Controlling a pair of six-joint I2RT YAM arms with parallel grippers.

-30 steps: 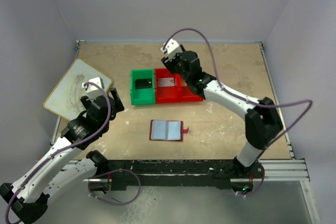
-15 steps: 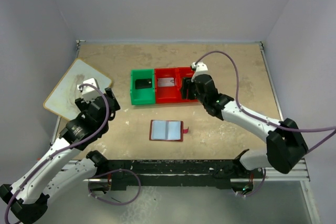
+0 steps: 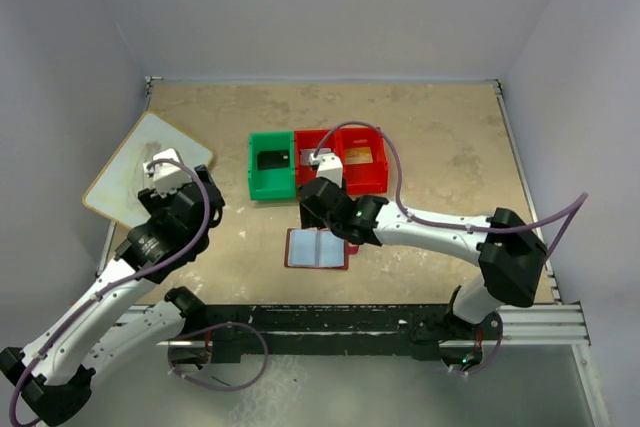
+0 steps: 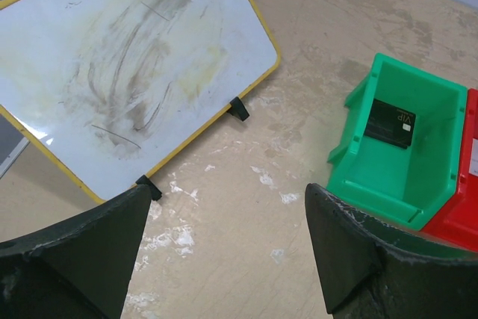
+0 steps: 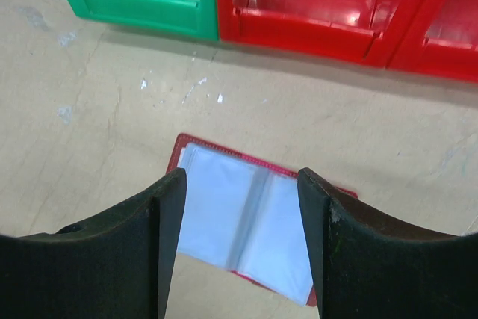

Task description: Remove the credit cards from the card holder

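- The card holder (image 3: 312,250) lies open and flat on the table (image 3: 450,147), near the front edge and just in front of the tray of bins.
- Its maroon border frames two pale blue plastic sleeves, which face upward; the fold runs down the middle.
- The right gripper (image 5: 243,184) hangs directly above the card holder, pointing down at it.
- Its two fingers (image 5: 119,252) are spread apart, one on each side of the sleeves in the wrist view, and nothing is between them. I cannot tell if the tips touch the card holder.
- In the top view the right arm covers the far right corner of the card holder.
- The black card (image 4: 390,123) lies on the floor of the green compartment (image 4: 403,184), which is the left end of the tray.
- The gold-brown card (image 3: 360,155) lies in the right red compartment (image 3: 365,183).
- The middle red compartment (image 5: 299,28) is partly hidden by the right arm in the top view, but a silver-grey card is visible inside it.
- The left gripper (image 4: 228,199) is at the left side of the table, well apart from the card holder.
- Its fingers are spread very wide and hold nothing; below them is bare table.
- The white board (image 4: 127,65) with a yellow edge lies on the left, smudged with grey marks, near the left gripper.
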